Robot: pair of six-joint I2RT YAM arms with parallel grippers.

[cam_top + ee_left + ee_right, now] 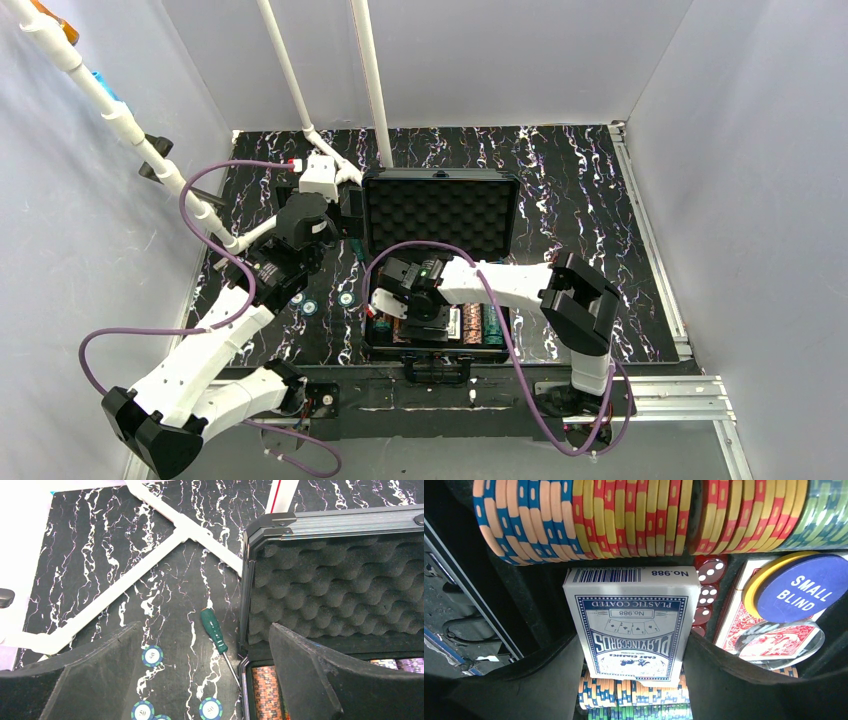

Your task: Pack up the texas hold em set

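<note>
- Right gripper fills the bottom of its wrist view. Its jaws are clamped on the two long sides of a blue card deck and held partway apart by the box's width.
- Print on that box reads upside down: "No.988" beside a barcode, then "PLASTIC COATED" and "PLAYING CARDS".
- Under the deck is the open black case. It sits on the marbled table near the front edge, between the two arms, with its foam-lined lid raised at the back.
- Inside the case, chips stand on edge in rows: orange-and-blue chips, yellow-and-red chips and green chips. More rows show beneath the held deck.
- Red dice sit in a column just right of the held deck.
- Beyond the dice lies a red deck with a clear disc on it and a blue, yellow-rimmed button lettered "SMALL BLIND".
- Left gripper hovers over the table just left of the lid, jaws spread wide with nothing between them.
- Below the left gripper, a green-handled screwdriver lies beside the case.
- Several loose chips rest flat on the table, outside the case.
</note>
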